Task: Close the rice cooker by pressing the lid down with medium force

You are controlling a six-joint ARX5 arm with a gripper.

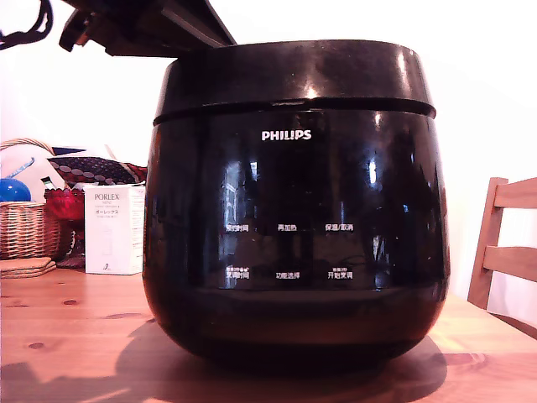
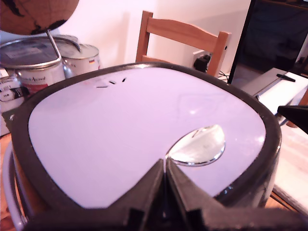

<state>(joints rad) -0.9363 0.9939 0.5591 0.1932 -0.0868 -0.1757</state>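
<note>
The rice cooker (image 1: 294,252) fills the middle of the exterior view, glossy black with a white PHILIPS logo and white button labels. Its lid (image 1: 294,71) lies down on the body, with only a thin seam between them. In the wrist view the lid (image 2: 120,139) shows its shiny top, with a silver oval button (image 2: 197,144) on it. My gripper (image 2: 166,166) is shut with nothing between its fingers, and its tips rest on the lid just beside that button. In the exterior view the gripper (image 1: 214,38) comes in from the upper left over the lid's rim.
The cooker stands on a wooden table (image 1: 67,336). On the exterior view's left are a wicker basket (image 1: 25,227) and a white PORLEX box (image 1: 113,231). A wooden chair (image 1: 503,243) is on the right. Metal tins (image 2: 33,62) and a dark screen (image 2: 274,38) stand behind the cooker.
</note>
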